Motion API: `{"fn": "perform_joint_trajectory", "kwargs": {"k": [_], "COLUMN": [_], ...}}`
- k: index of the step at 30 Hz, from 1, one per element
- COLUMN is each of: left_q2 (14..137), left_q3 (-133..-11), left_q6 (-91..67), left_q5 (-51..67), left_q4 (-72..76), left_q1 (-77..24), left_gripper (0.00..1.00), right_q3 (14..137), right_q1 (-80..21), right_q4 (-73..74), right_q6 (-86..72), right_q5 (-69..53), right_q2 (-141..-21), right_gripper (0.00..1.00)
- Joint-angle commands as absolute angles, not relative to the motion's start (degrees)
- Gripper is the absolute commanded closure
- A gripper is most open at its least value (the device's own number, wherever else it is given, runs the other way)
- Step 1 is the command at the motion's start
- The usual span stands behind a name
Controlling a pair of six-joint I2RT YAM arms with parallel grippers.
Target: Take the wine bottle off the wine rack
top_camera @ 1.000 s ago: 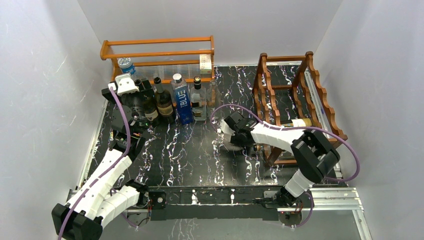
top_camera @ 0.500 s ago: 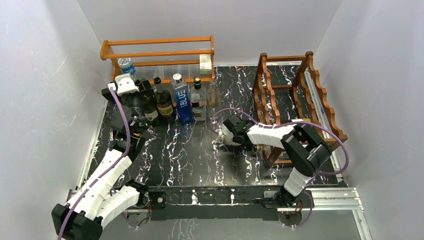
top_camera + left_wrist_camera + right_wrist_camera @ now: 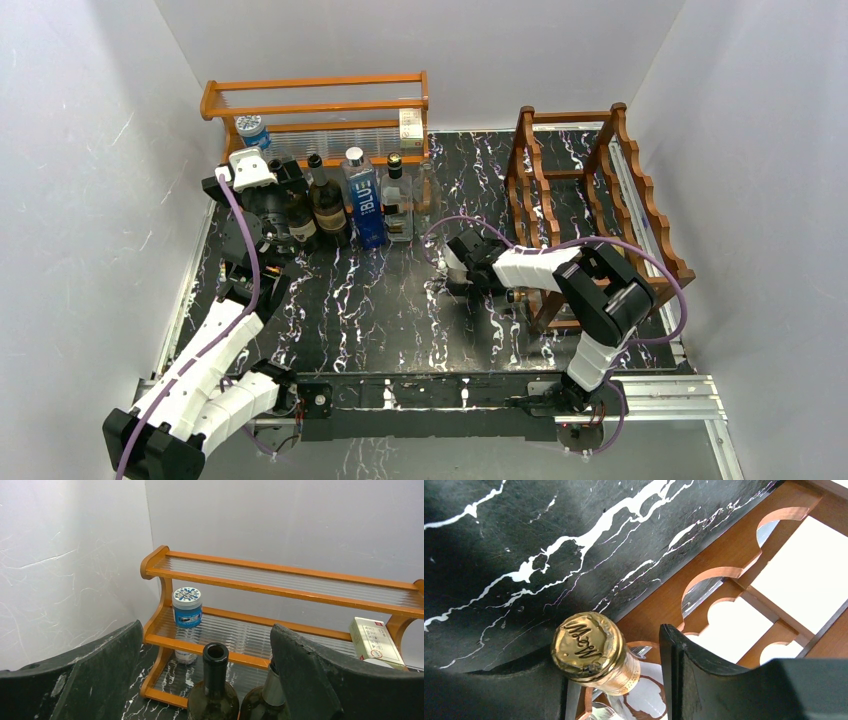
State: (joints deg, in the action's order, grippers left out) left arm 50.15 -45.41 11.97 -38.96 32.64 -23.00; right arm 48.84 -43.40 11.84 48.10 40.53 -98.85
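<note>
Over the black marbled counter (image 3: 380, 300), your right pincer (image 3: 609, 645) straddles the wine bottle (image 3: 586, 647) in the wine rack (image 3: 704, 562); clamped or not, you can't tell. Left pincer (image 3: 205, 627) gapes wide.

Top cam overhead, whole scene, L wrist faces orange shelf (image 3: 280, 591), R wrist close on wine rack (image 3: 724, 555)
</note>
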Motion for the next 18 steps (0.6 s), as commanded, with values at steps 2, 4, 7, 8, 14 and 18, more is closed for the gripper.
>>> {"fn": "perform_joint_trajectory", "kwargs": {"k": [2, 4, 7, 8, 14, 18], "left_q2": [49.13, 49.19, 49.35, 49.34, 49.65, 49.6], "left_q3": [-46.45, -46.41, -46.46, -46.41, -46.42, -46.44], "left_q6": [12.07, 12.02, 11.99, 12.03, 12.01, 11.87], "left_q5": [-38.33, -38.38, -38.29, -38.28, -38.19, -38.16], "left_q4": [35.14, 35.13, 35.15, 35.13, 35.11, 34.9], "left_q1": [-23.14, -23.12, -23.08, -23.18, -23.11, -23.12], "left_gripper": [0.02, 0.02, 0.02, 0.02, 0.02, 0.02], "right_q3": [47.55, 47.63, 47.77, 47.84, 47.9, 48.09], "right_q1": [-43.13, -43.16, -43.32, -43.49, -44.98, -45.92], "right_q4": [8.76, 9.0, 9.78, 10.25, 11.37, 12.55], "right_q6": [48.61, 48.58, 48.54, 48.52, 48.27, 47.66], "right_q5": [40.6, 40.71, 40.07, 39.42, 38.77, 37.57], "right_q2": [-99.49, -99.49, -99.49, -99.45, -98.96, -98.8], "right_gripper": [0.41, 0.44, 0.45, 0.46, 0.56, 0.66]}}
